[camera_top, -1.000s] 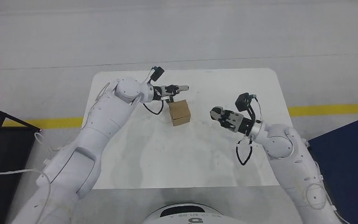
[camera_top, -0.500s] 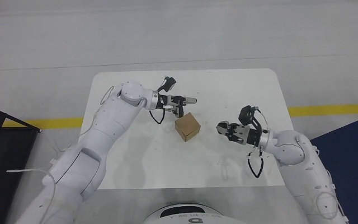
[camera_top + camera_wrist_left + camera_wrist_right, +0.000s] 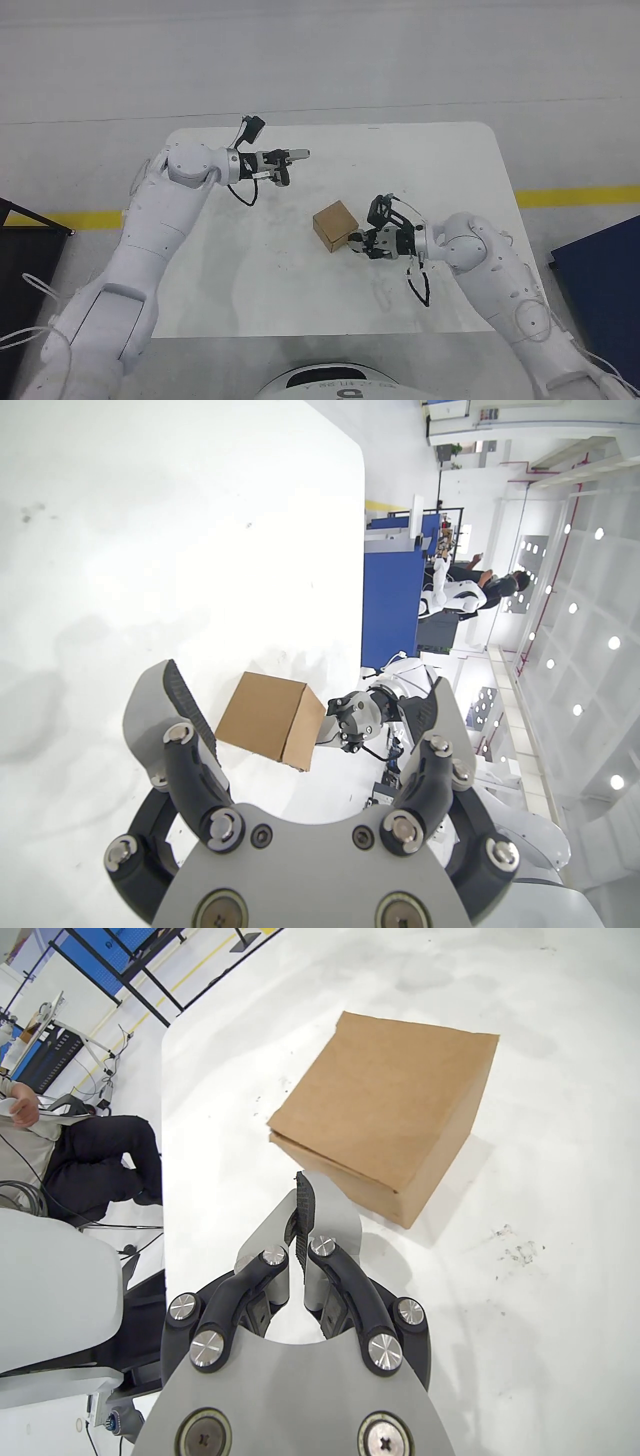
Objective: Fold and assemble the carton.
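Right wrist view: my right gripper [image 3: 305,1190], jaws closed and empty, sits at the carton [image 3: 385,1123]. Pushing could skid it; left gripper [image 3: 297,155] hangs open, well apart.

The white bench [image 3: 450,150] has rounded corners and carries dark scuff marks [image 3: 517,1248] on its top. A yellow stripe [image 3: 580,196] crosses the grey floor [image 3: 320,60] on both sides of it. A blue panel [image 3: 610,270], perhaps a partition, stands near one corner.

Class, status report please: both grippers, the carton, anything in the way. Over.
Left gripper open, apart from carton. Right gripper shut, close beside carton. Carton closed, resting on table.
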